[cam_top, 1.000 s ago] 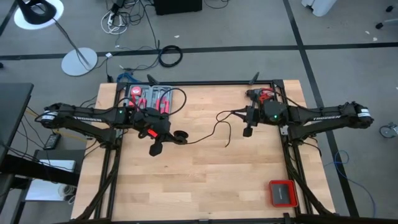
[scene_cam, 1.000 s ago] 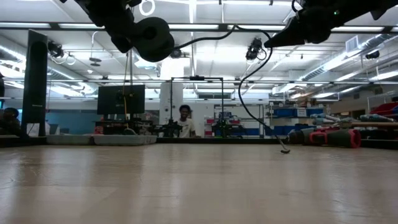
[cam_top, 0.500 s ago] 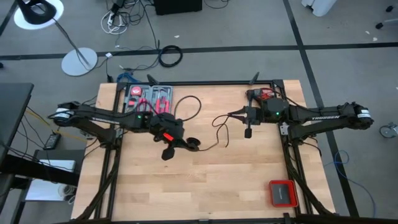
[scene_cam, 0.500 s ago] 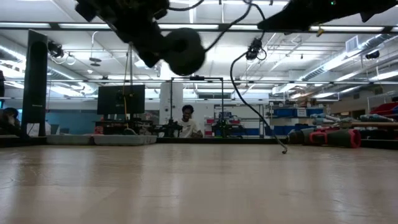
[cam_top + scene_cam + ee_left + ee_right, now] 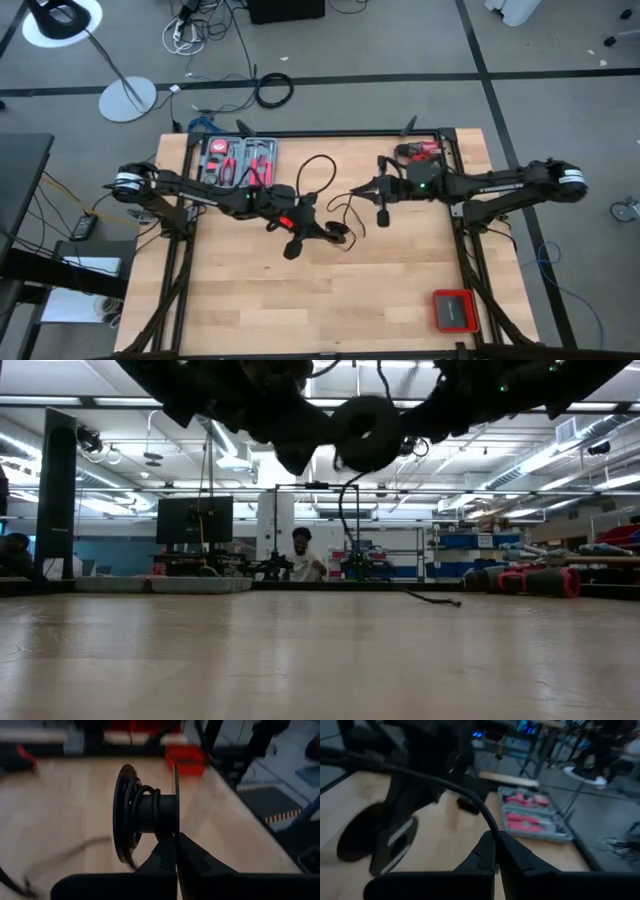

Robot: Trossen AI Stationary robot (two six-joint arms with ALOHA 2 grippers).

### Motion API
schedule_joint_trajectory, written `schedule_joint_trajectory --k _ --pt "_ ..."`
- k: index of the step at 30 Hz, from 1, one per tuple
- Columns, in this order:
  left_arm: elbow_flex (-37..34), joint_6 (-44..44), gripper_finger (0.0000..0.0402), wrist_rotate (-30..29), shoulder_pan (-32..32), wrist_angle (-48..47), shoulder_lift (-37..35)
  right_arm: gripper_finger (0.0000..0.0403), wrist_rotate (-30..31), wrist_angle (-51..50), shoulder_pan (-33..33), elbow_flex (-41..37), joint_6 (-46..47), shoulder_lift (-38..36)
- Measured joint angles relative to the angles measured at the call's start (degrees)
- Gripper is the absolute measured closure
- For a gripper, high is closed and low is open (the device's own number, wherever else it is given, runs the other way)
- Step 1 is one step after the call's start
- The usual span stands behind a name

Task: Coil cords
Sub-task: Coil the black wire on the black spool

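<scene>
A small black spool (image 5: 145,815) with a few turns of the thin black cord (image 5: 312,172) on its hub hangs above the table's middle, and my left gripper (image 5: 328,232) is shut on it. The cord runs slack from the spool to my right gripper (image 5: 362,189), which is shut on it just right of the spool. In the low view the spool (image 5: 368,432) hangs high. A length of cord (image 5: 345,520) drops from it, and the cord's end (image 5: 435,598) lies on the table. My left gripper pinches the rim of the spool's one flange (image 5: 175,827) between its two fingers, coming nearly level from the table's left. The spool is lifted clear of the table with its axis about level. My right gripper pinches the cord (image 5: 491,831) between its fingertips, coming nearly level from the table's right. The cord curves away from the fingers toward the spool, slack and clear of the table.
An open tool case with red tools (image 5: 240,160) lies at the far left of the table. A red drill (image 5: 420,152) lies at the far right, and a red box (image 5: 453,310) sits at the near right corner. A person (image 5: 298,555) sits in the room behind.
My left gripper has carried the spool toward the table's right edge and lower, close to my right gripper. My right gripper has gone a little toward the left and rolled. The cord between them has gone slack, and its hanging end now lies flat on the table.
</scene>
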Motion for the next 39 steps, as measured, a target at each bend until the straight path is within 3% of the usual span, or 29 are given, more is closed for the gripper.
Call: schedule_joint_trajectory --k 8,14,21,32,39 --pt "0.02 0.30 0.0401 5.72 0.02 8.23 1.44 0.0399 -4.54 7.63 0.44 0.00 -3.50 5.77" --pt "0.04 1.31 0.0401 5.88 0.02 8.90 1.71 0.0399 -7.26 8.22 0.47 0.00 -4.33 8.30" --pt "0.04 0.26 0.0401 5.51 0.02 4.85 1.68 0.0399 -5.88 6.98 1.72 -0.02 -7.18 5.29" --pt "0.04 2.97 0.0401 -0.62 0.15 -3.09 -0.18 0.0399 -10.35 0.44 8.18 0.00 -14.25 2.72" --pt "0.09 4.26 0.0401 -0.54 0.15 -5.95 -2.39 0.0399 -1.91 -11.75 11.48 -0.02 -14.72 -2.07"
